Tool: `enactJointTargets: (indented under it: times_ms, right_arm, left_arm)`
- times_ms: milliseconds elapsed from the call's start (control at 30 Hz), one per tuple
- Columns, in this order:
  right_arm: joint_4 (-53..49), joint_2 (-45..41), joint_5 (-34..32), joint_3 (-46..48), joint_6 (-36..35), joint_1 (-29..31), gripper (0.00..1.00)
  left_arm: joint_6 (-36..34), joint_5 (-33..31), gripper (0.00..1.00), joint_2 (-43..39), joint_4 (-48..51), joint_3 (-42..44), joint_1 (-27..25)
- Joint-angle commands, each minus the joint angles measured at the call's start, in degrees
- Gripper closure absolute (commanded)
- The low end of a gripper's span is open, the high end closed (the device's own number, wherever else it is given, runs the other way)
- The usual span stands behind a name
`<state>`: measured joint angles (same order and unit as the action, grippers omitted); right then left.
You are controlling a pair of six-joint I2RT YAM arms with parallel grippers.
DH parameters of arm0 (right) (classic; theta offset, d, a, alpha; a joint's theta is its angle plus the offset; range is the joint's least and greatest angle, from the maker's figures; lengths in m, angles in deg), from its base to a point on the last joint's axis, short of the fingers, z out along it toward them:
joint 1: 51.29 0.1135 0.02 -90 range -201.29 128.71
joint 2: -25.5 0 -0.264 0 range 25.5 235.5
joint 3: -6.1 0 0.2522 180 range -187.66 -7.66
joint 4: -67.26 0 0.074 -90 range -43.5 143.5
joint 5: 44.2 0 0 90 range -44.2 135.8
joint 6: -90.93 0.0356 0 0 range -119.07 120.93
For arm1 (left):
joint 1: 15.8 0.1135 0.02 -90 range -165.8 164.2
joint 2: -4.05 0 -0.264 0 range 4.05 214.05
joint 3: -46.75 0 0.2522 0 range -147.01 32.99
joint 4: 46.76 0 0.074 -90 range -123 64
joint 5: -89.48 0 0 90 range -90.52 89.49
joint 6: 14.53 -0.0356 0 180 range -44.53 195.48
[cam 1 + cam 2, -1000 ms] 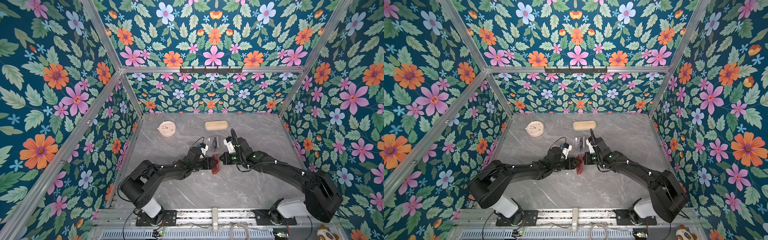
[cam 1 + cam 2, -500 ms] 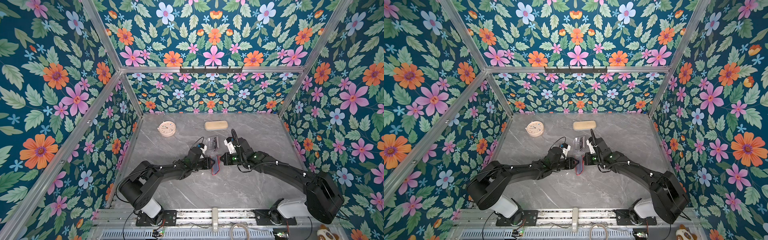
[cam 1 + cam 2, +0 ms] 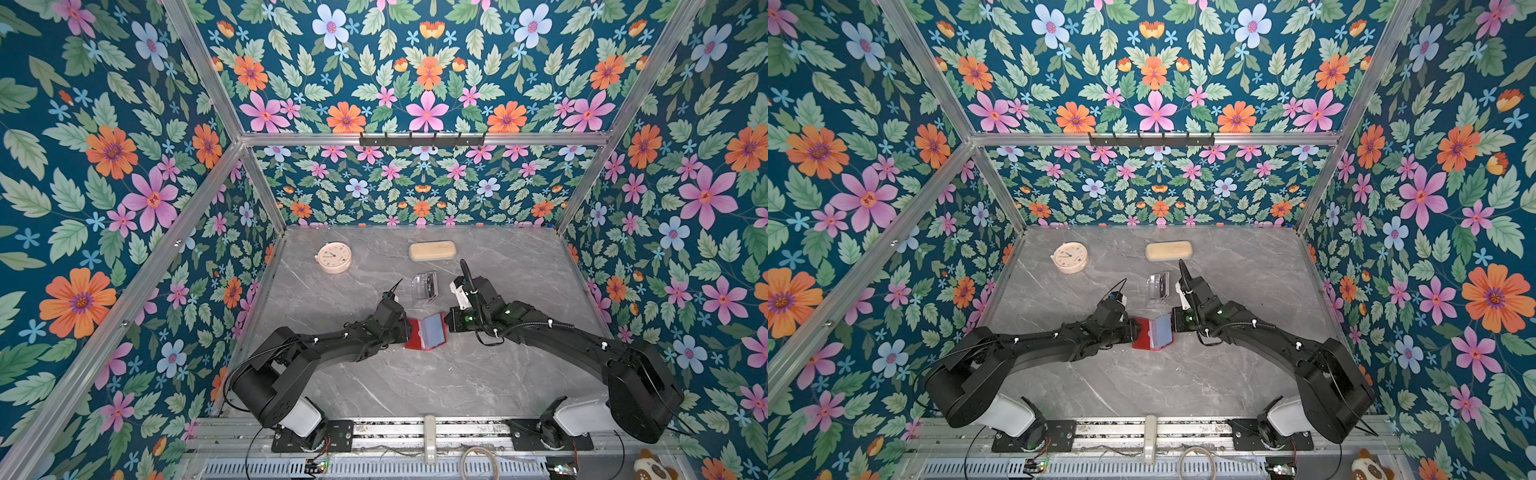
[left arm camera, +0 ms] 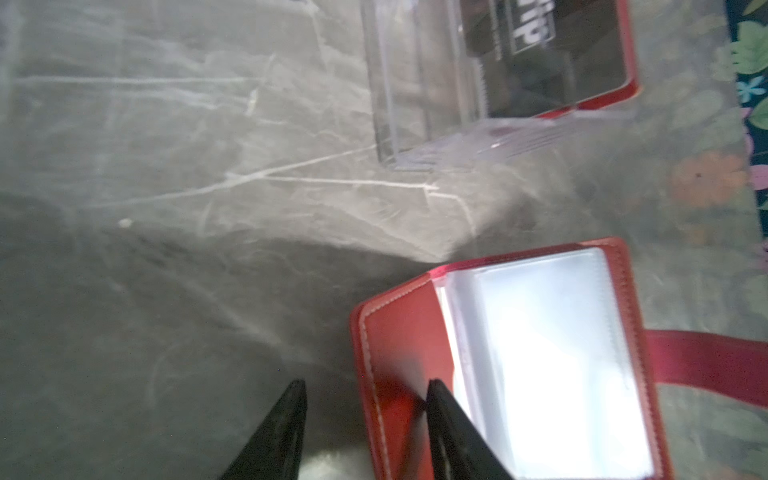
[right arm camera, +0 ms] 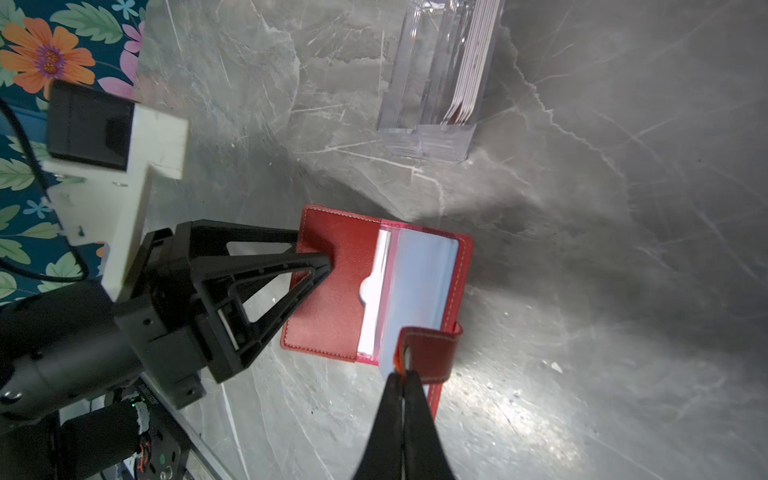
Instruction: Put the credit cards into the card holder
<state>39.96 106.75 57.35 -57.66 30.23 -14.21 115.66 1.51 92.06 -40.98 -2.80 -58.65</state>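
Grey marbled table (image 3: 415,382) bears a clock (image 3: 334,257), beige case (image 3: 432,250) and clear stand (image 3: 424,286), with a red card holder (image 3: 413,332) held above it.

Card holder (image 3: 417,337): red leather-look booklet, held open by its snap tab in the right gripper, above the table near its centre, inner face up. Its clear plastic sleeves (image 5: 419,291) are exposed, and the snap tab (image 5: 432,353) is lifted at one edge. Credit cards (image 3: 428,286): stacked upright in the clear stand (image 3: 420,302) just behind the holder, apart from it. The front card is black with white "Vip" lettering, with a red one behind.
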Motion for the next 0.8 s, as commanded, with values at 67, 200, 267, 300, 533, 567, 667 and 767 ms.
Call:
enactJointTargets:
  times_ms: [67, 200, 267, 300, 533, 567, 667, 767]
  right_arm:
    - [-1.09, 0.66, -0.65, -0.65, -0.71, 0.04, 1.00]
    - [-1.09, 0.81, -0.15, -0.55, -0.73, 0.08, 1.00]
    - [-0.92, 1.01, -0.04, -0.54, -0.69, 0.03, 1.00]
    - [-0.83, 1.23, 0.11, -0.42, -0.65, 0.07, 1.00]
    - [0.38, 1.98, 1.19, -0.01, -0.19, 0.02, 1.00]
    - [0.50, 2.11, 1.30, 0.11, -0.05, 0.07, 1.00]
    - [0.80, 2.55, 1.45, 0.25, 0.26, 0.04, 1.00]
    - [1.19, 3.01, 1.46, 0.50, 0.54, 0.07, 1.00]
  left_arm:
    - [0.07, -4.94, 0.51, 1.08, 4.18, 0.13, -0.23]
    - [-0.57, -6.19, 0.52, 1.30, 5.25, -0.12, -0.48]
    - [-1.48, -6.53, 0.52, 0.88, 5.46, -0.33, -0.65]
    - [-1.99, -6.83, 0.52, 0.44, 5.84, -0.67, -0.74]
    - [-7.99, -7.87, 0.49, -5.58, 8.39, -3.61, -1.55]
    - [-9.20, -7.58, 0.49, -6.37, 8.68, -4.32, -1.70]
    - [-12.54, -4.56, 0.49, -7.66, 8.57, -6.18, -2.19]
    - [-14.31, 2.00, 0.49, -6.35, 6.86, -7.28, -2.26]
